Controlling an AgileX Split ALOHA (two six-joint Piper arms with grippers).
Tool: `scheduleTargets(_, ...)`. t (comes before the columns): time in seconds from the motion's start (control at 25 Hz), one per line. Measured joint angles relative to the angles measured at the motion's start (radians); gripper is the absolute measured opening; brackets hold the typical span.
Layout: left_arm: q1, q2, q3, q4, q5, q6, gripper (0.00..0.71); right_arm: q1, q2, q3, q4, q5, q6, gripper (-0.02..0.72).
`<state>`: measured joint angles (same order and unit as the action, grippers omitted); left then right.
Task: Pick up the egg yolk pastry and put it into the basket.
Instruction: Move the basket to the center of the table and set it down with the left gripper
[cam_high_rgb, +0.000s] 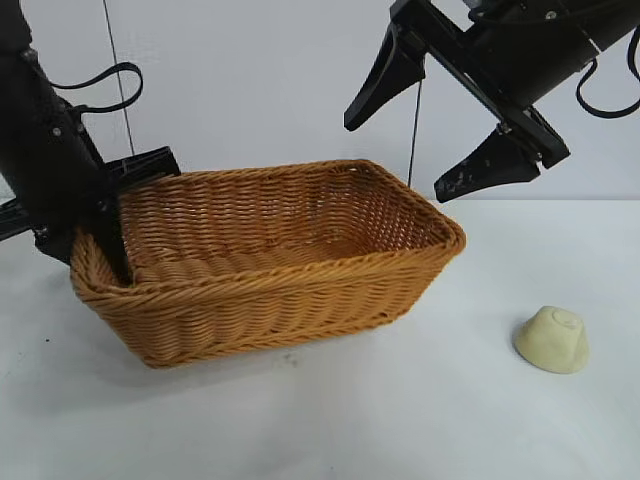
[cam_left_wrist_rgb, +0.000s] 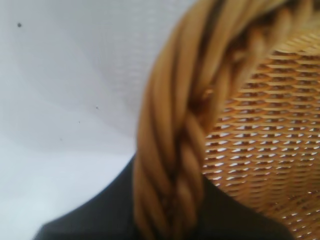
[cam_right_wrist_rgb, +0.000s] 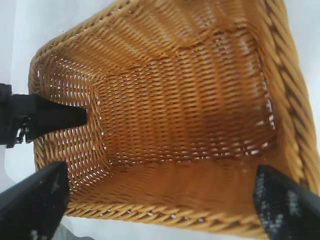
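Left hand (cam_high_rgb: 112, 235) is clamped on the basket (cam_high_rgb: 300, 290) rim at its left end, one finger inside the wall, one outside. Right hand (cam_high_rgb: 440, 125) hangs wide open above the basket's far right corner, holding nothing. Egg yolk pastry (cam_high_rgb: 552, 340) sits on the table (cam_high_rgb: 420, 420) off to the right, well apart from the basket, untouched.

Risk, as I read it: the left grip is on one end only, so any lift or pull could tip or drag the basket. The pastry's sloping sides look easy to slip off or squash if the right hand's fingers land off-centre.

Views: ext. cam alone shows the pastry. Right wrist cam looks straight into the basket, nothing inside it, w/ the left finger (cam_right_wrist_rgb: 55, 116) poking in at the end wall. Left wrist cam gives the braided rim (cam_left_wrist_rgb: 175, 140) up close, w/ some of the basket's weave and the table.
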<state>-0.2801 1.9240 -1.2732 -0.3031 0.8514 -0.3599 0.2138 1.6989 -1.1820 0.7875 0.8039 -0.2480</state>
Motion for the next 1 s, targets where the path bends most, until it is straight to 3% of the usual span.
scheduleTargets(0.28, 0.0, 0.036, -0.056, -0.033, 0.039, 0.186, 0.112, 0.0, 0.0, 0.0, -0.001, 0.001, 0.0, 0.694)
scheduleTargets(1.0, 0.0, 0.177, -0.056, -0.066, -0.015, 0.262, 0.112, 0.0, 0.0, 0.0, -0.002, 0.023, 0.0, 0.694)
